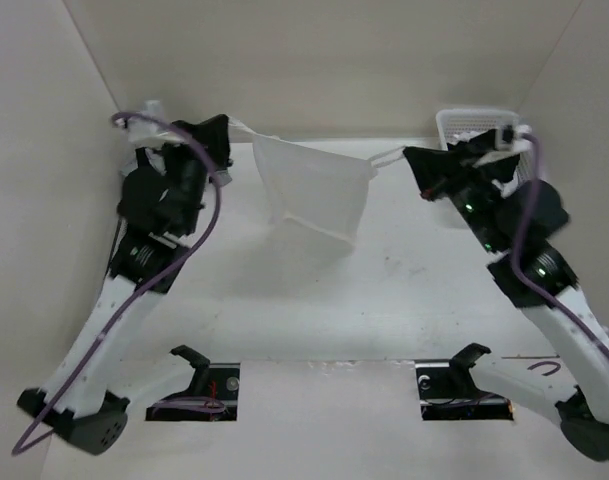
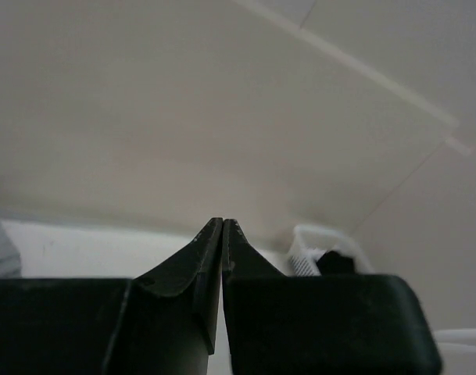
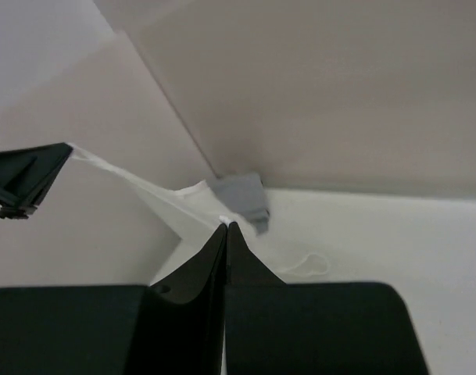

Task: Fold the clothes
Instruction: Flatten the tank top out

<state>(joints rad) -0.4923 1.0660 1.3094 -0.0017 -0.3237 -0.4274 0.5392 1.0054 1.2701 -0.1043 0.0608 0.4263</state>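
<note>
- two arms are up near the far edge of the table (image 1: 314, 320), with the white camisole (image 1: 312, 190) strung between them, lifted off the surface.
- my left gripper (image 1: 227, 130) has its jaws pressed together on one thin strap (image 1: 249, 132), near the far left corner.
- my right gripper (image 1: 406, 153) is pinched tight on the other strap (image 1: 384, 157); on the right wrist view the white cloth sits right at the tips.
- the camisole's lower hem sags toward the table's middle.
- white basket (image 1: 474, 122) in the far right corner, grey garment (image 3: 241, 199) in the far left corner.
</note>
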